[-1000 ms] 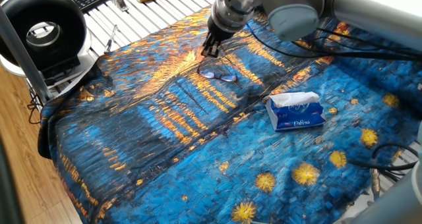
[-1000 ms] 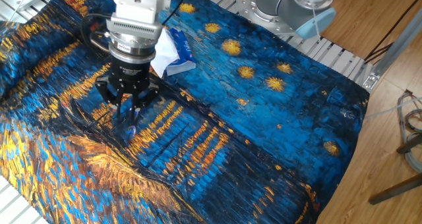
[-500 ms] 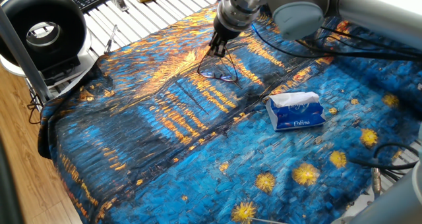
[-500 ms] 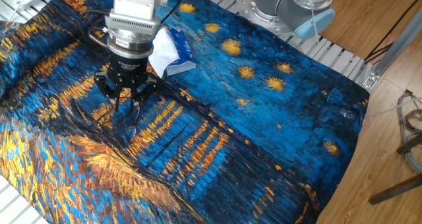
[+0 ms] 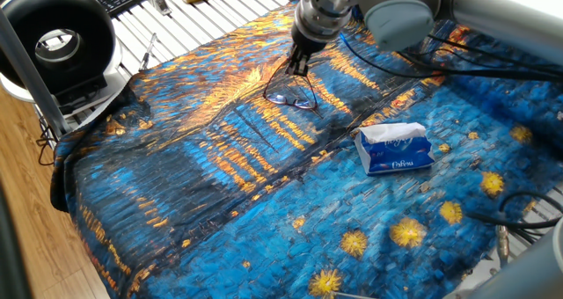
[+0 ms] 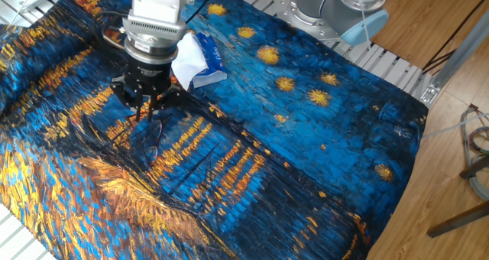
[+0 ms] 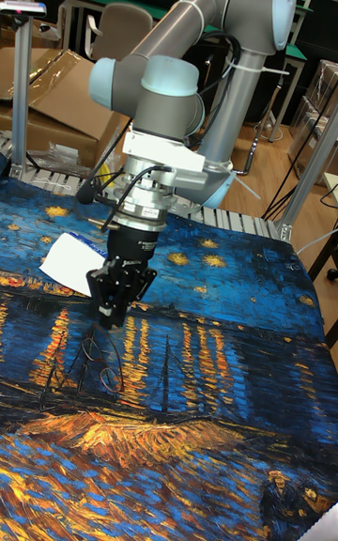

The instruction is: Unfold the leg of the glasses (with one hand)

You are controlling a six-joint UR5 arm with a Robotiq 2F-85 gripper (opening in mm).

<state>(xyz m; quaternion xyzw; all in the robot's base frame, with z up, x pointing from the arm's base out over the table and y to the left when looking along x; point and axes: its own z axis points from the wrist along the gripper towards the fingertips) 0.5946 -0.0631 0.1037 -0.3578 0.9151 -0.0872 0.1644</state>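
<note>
The glasses (image 5: 290, 98) lie on the blue and orange painted cloth, thin dark rims with clear lenses. My hand, the black gripper (image 5: 299, 69), hangs just above their far side with its fingers drawn close together, and a thin leg runs back from the frame beneath the fingertips. From the other side the gripper (image 6: 145, 113) stands just behind the glasses (image 6: 151, 145), pointing down at a slant. In the tall view the gripper (image 7: 110, 317) sits over the faint wire outline of the glasses (image 7: 99, 367).
A blue-white tissue pack (image 5: 396, 149) lies on the cloth to the right of the glasses, close behind the arm in the other view (image 6: 197, 57). A black round fan (image 5: 57, 40) stands at the table's left corner. Cables trail over the cloth (image 5: 202, 202) behind the arm.
The gripper's fingers have closed together and it has shifted a little away from the lenses, with the thin leg now stretched out from the frame beneath the fingertips.
</note>
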